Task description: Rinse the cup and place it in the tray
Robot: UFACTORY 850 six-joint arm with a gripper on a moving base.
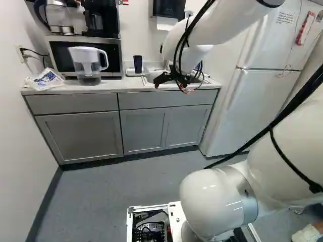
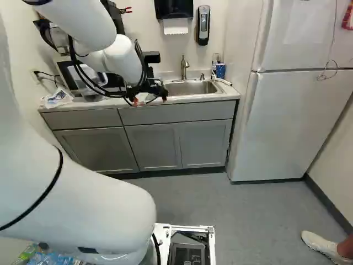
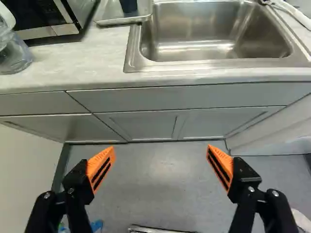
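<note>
The gripper (image 1: 172,87) hangs in front of the desk (image 3: 77,65), its two fingers spread wide with nothing between them. In the wrist view the orange pads (image 3: 101,167) face each other across a broad gap, the floor (image 3: 158,189) showing below. The dark cup (image 1: 137,64) is ahead of the gripper (image 3: 161,151) and off to its left — well apart from the fingers, at the shallow tray (image 3: 114,21) on the desk. Ahead of the gripper, beyond the cabinet fronts (image 3: 146,126), is the metal sink (image 3: 209,36), just beside the tray; the faucet (image 2: 185,67) rises upright behind its basin. Farther to the gripper's left, past the tray, are the microwave (image 1: 115,53) and the clear pitcher (image 1: 88,65) with a white lid and handle, and beyond them a plastic bag (image 1: 48,78) lies near the wall. To the gripper's right stands the tall white refrigerator (image 2: 292,121) — its side close to the desk's end. A soap dispenser (image 2: 203,25) is on the wall ahead.
</note>
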